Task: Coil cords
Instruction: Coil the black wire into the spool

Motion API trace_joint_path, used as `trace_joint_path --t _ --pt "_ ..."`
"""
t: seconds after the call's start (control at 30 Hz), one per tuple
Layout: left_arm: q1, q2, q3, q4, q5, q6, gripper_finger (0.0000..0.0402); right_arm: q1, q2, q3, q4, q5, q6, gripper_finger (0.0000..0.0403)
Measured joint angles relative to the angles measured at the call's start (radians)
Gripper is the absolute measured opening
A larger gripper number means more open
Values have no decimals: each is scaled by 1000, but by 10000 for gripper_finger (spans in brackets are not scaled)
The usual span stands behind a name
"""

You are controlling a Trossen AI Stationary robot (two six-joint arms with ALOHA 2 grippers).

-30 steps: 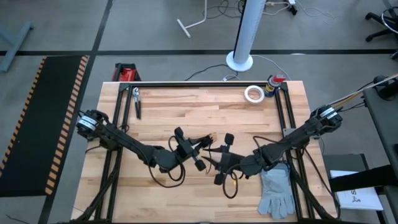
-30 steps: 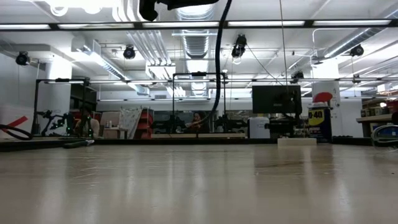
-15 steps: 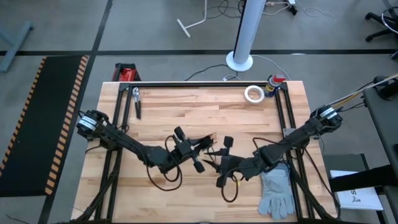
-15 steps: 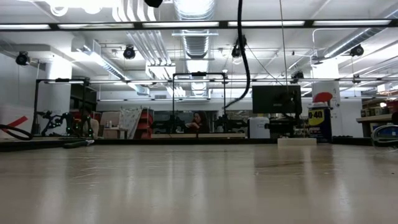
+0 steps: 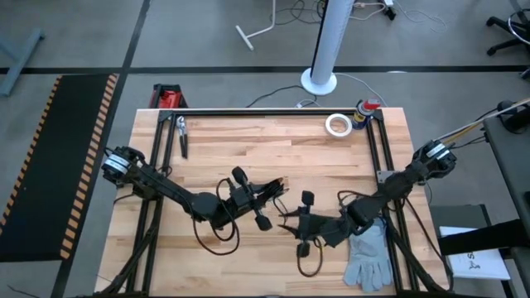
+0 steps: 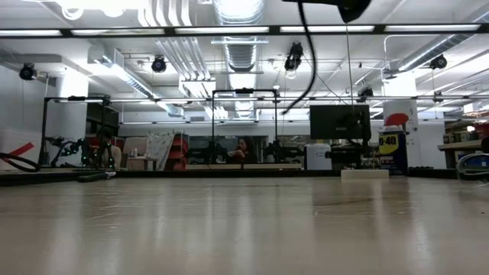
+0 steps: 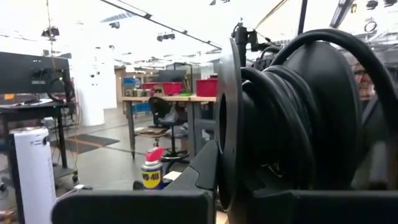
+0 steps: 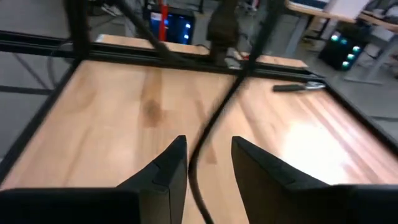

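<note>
Cord (image 8: pixel 205 134) hangs mid-tabletop (image 5: pixel 348 165) between both arms. It passes between the right claw (image 8: pixel 208 163) fingers, which stand narrowly apart, not pinching. Left claw (image 5: pixel 252 197) beside it: grip cannot be told (a spool of black cord blocks its camera). Advice: keep slack, wind even loops.

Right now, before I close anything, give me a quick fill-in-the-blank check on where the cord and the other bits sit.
1. In the right wrist view, the cord runs ___ the right tool's two fingers.
2. The glove lying near the right tool is ___ in colour.
3. The pliers lie on the robot's ___ side of the table.

Missing words: between; grey; left.
</note>
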Motion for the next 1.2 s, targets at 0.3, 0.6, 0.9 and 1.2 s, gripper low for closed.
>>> trace_joint_path --t 0.3,0.6,0.9,1.2 --pt "4 0 0 45 26 0 0 24 -3 -73 218 1 -115 120" --pt "6 0 0 52 29 0 0 11 -7 -73 217 2 -131 50" --pt "6 0 0 -79 -16 3 0 28 -144 70 -232 126 -119 3" --pt "32 1 0 -336 -128 -127 0 46 -145 233 -415 140 -207 1"
